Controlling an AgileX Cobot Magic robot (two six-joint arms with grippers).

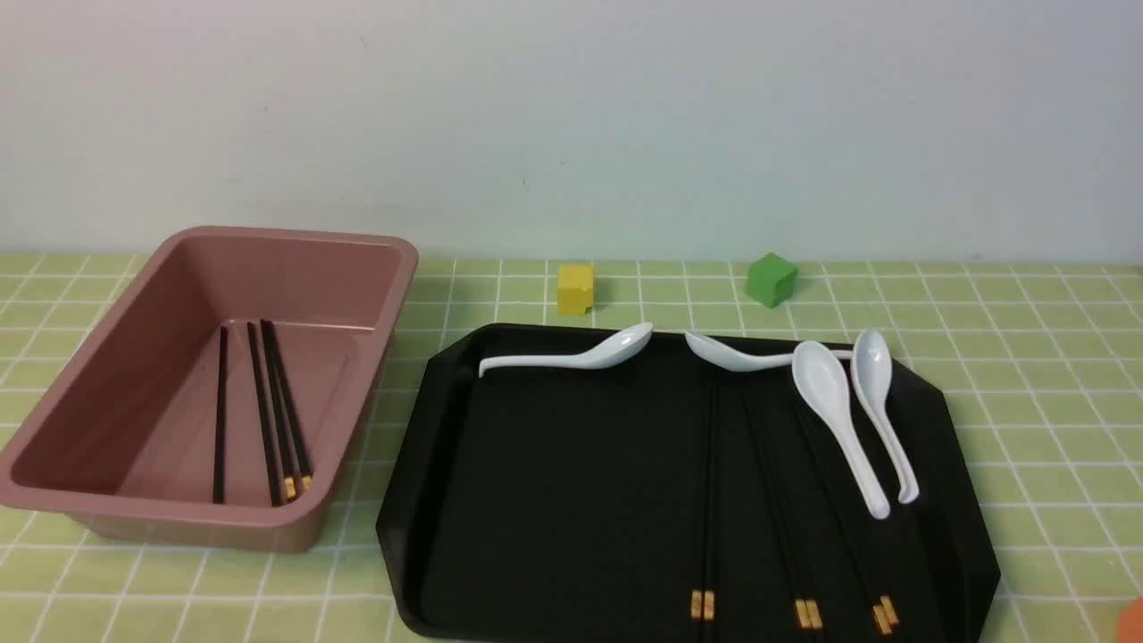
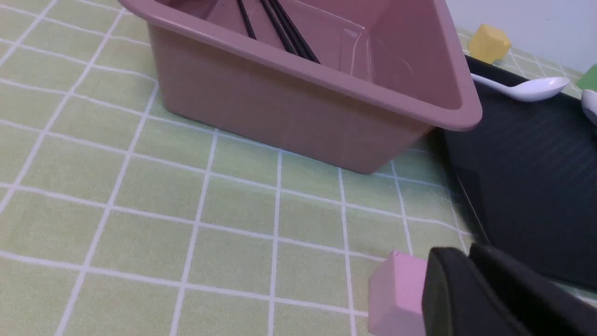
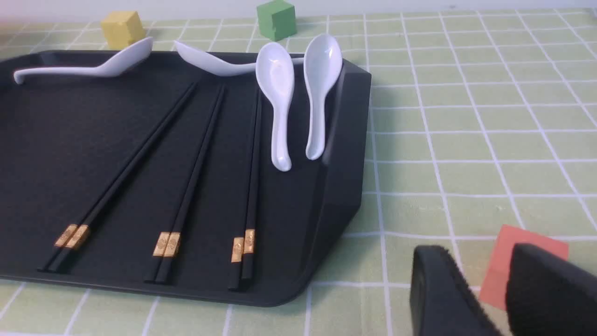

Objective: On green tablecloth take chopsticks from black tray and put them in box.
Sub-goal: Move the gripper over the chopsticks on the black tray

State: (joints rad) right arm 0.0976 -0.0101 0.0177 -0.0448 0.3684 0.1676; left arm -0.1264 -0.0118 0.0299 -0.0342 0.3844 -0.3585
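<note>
In the front view, three pairs of chopsticks [image 1: 710, 500] lie at lower right, inside the black tray [image 1: 571, 500]. The right tool [image 3: 475, 289] is spread, apart from them; the left tool [image 2: 471, 266] is pressed together.

Left jaws [image 2: 468, 254] closed, right jaws [image 3: 475, 249] parted

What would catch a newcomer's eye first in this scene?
Probably the large black tray in the middle, with bright white spoons along its far edge and toward its right side. Next, the deep pink box to its left, already holding four dark chopsticks. Small yellow and green blocks stand out on the checked cloth beyond the tray.
</note>
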